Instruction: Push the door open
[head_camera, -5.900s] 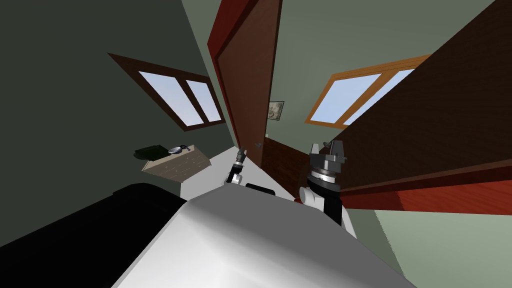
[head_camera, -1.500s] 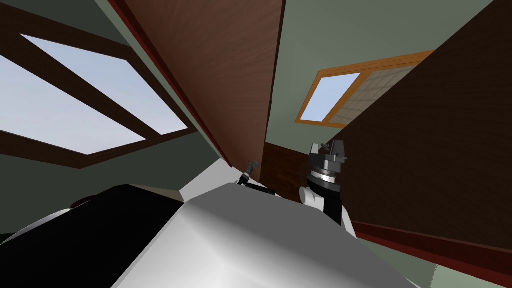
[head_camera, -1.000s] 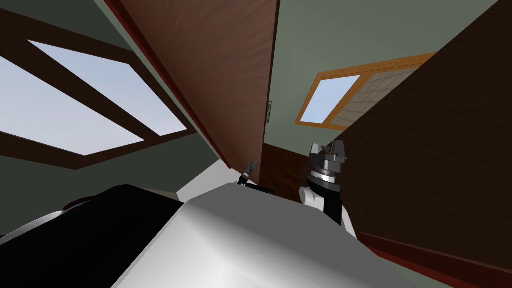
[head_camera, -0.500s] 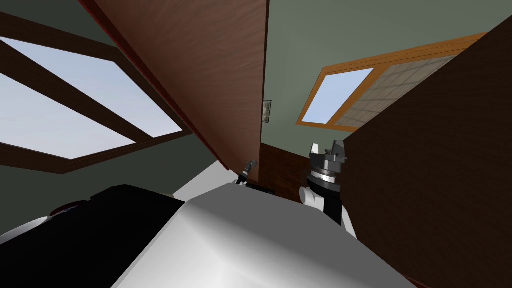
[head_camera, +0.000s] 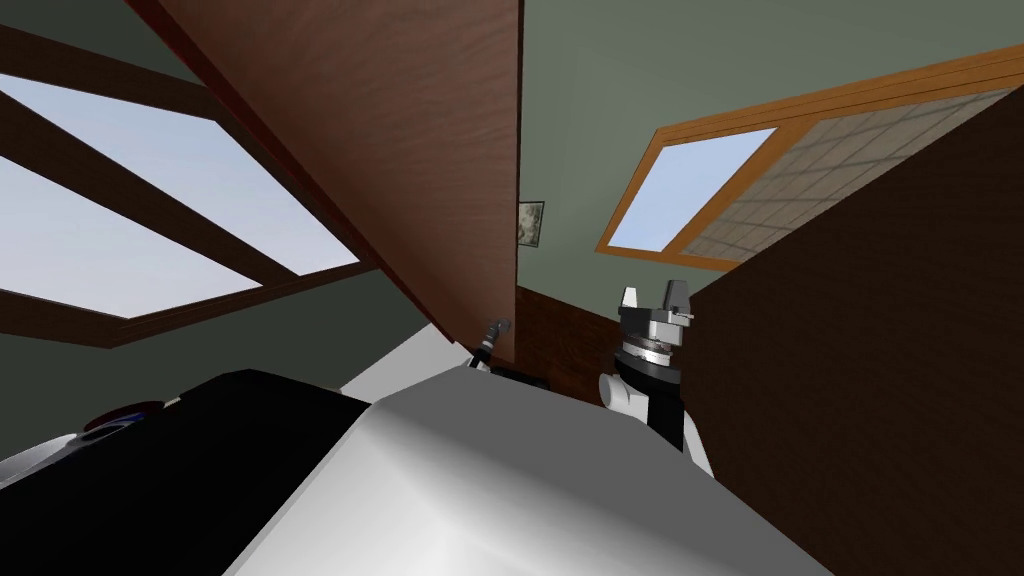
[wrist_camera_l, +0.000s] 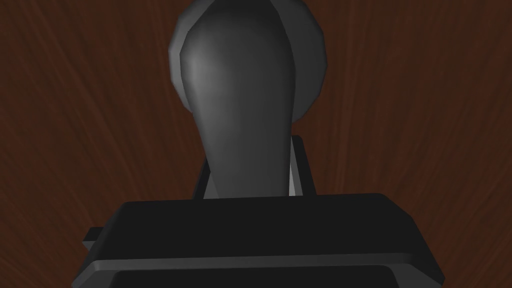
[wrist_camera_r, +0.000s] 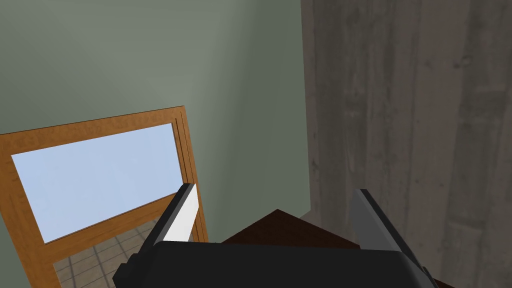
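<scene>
Now left claw (head_camera: 496, 328) grips the grey handle (wrist_camera_l: 240, 110) of the brown door (head_camera: 400, 150); right claw (head_camera: 652, 296) stands wide, empty.

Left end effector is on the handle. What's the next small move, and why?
Probably push the left end effector forward a little: it is shut on the grey door handle, and the brown door stands only partly open.

The door handle (wrist_camera_l: 240, 100) hides most of the left hand's (head_camera: 492, 332) fingers (wrist_camera_l: 299, 165).
</scene>
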